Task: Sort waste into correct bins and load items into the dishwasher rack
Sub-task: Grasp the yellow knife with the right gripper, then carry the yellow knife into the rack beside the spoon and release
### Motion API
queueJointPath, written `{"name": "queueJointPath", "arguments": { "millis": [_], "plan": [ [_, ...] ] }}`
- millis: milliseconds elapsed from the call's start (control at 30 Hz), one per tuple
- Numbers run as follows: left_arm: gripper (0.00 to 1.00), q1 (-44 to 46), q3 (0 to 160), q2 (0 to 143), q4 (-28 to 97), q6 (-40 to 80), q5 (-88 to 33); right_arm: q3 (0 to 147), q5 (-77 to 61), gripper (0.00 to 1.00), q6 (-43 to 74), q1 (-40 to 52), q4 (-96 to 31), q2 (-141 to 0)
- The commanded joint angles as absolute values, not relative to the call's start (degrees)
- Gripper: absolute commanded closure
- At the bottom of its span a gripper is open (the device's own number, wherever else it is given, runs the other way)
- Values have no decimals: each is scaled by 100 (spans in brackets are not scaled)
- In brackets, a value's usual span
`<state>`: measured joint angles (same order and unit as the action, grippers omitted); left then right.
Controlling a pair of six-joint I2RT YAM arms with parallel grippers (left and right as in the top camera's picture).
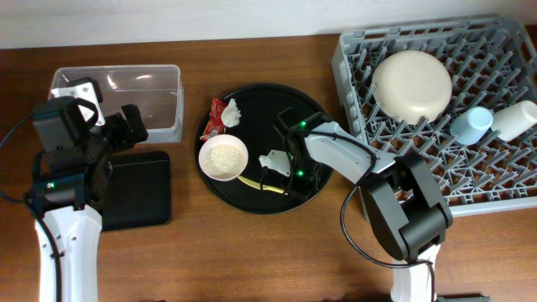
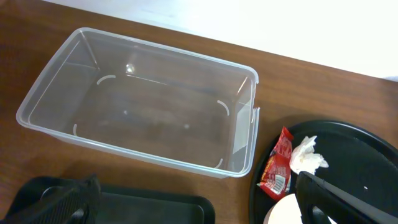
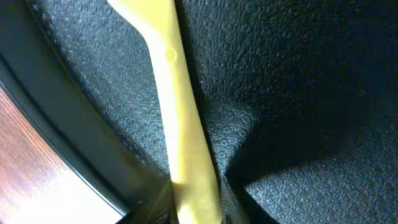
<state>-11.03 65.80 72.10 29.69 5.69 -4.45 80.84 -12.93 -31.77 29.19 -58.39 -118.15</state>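
Yellow utensil (image 3: 174,93) between right gripper's closing fingers, handle running straight ahead over round tray (image 3: 298,93), left gripper (image 2: 199,205) splayed.

Soft, even light is filling the table.
Overhead, the round black tray (image 1: 260,105) is swallowing detail, and the cream bowl (image 1: 412,84) at its left side is nearly washing out. Left of the tray, small glints are sparkling on the clear tub (image 2: 149,112) (the pale strip (image 2: 311,25) beyond is blowing out white). Against the tray, the yellow utensil (image 3: 183,124) is glowing slightly soft, shadow pooling beside it.
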Motion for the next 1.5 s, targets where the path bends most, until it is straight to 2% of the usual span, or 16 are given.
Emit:
{"name": "queueJointPath", "arguments": {
  "millis": [0, 167, 667, 833, 1267, 1467],
  "plan": [
    [0, -1131, 6696, 7111, 2956, 642, -447, 8051, -1028, 78, -3030, 2961, -5835, -11856],
    [0, -1131, 6696, 7111, 2956, 642, -447, 8086, -812, 83, -2899, 2961, -5883, -11854],
    [0, -1131, 6696, 7111, 2958, 642, -447, 8724, -152, 89, -2733, 2956, -6445, -11734],
    [0, -1131, 6696, 7111, 2956, 642, -447, 8849, 528, 92, -2353, 2906, -6525, -11546],
    [0, -1131, 6696, 7111, 2956, 642, -447, 10501, 676, 92, -1026, 2040, -6768, -10947],
    [0, -1131, 6696, 7111, 2958, 642, -447, 10728, 674, 92, -714, 1400, -6748, -10910]
  ]
}}
